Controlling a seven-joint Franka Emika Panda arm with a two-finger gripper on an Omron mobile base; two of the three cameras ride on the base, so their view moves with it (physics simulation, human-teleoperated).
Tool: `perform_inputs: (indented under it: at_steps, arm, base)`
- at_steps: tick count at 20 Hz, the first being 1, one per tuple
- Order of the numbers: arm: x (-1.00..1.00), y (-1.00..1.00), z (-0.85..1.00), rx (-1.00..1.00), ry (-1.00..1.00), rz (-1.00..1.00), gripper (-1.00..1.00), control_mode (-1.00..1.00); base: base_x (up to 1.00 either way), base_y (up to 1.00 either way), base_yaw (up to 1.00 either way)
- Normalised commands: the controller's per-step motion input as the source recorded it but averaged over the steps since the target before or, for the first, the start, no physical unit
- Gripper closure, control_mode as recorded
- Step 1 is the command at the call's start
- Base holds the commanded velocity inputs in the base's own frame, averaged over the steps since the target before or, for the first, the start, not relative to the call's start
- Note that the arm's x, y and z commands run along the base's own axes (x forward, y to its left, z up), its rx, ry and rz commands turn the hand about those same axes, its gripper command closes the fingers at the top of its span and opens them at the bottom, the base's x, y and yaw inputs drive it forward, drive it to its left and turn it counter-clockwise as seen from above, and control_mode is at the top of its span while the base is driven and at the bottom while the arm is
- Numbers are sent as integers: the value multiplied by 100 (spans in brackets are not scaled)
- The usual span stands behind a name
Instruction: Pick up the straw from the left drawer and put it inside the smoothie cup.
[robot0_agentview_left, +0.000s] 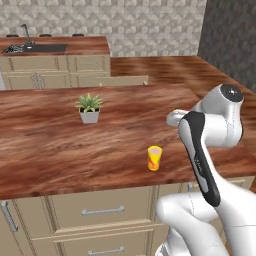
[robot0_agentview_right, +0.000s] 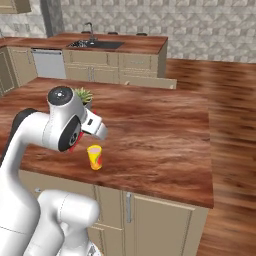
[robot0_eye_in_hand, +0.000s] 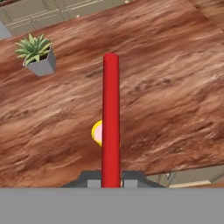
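Note:
My gripper (robot0_eye_in_hand: 111, 180) is shut on the straw (robot0_eye_in_hand: 111, 113), a thin red stick that runs straight up the hand view from between the finger tips. Beneath the straw stands the smoothie cup (robot0_eye_in_hand: 97, 132), small and yellow, with its open mouth partly hidden by the stick. The cup (robot0_agentview_left: 154, 158) stands upright near the front edge of the wooden counter (robot0_agentview_left: 50, 145), just left of my arm, and it also appears in the right base view (robot0_agentview_right: 94, 156). Beige drawer fronts (robot0_agentview_left: 102, 210) with silver bar handles sit below the counter. I cannot tell which one is the left drawer.
A potted plant (robot0_agentview_left: 89, 108) in a grey-white pot stands further back on the counter, left of the cup. A second counter with a sink (robot0_agentview_left: 30, 48) runs along the back wall. The counter's right end drops to wooden floor (robot0_agentview_right: 232, 150).

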Motion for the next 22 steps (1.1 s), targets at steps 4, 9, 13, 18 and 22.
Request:
perform_inputs:
  at_steps: [4,9,13,18,22]
  arm:
    - [0,4,-9,0,-5,10,100,-100]
    - [0,16,-4,0,-21,38,100,-100]
    - [1,0,0,0,-28,47,100,-100]
    - [6,0,0,0,-33,45,100,-100]
    - [2,1,0,0,-37,35,100,-100]
  base:
    - [0,0,0]
    - [0,0,0]
    - [0,0,0]
    - [0,0,0]
    - [0,0,0]
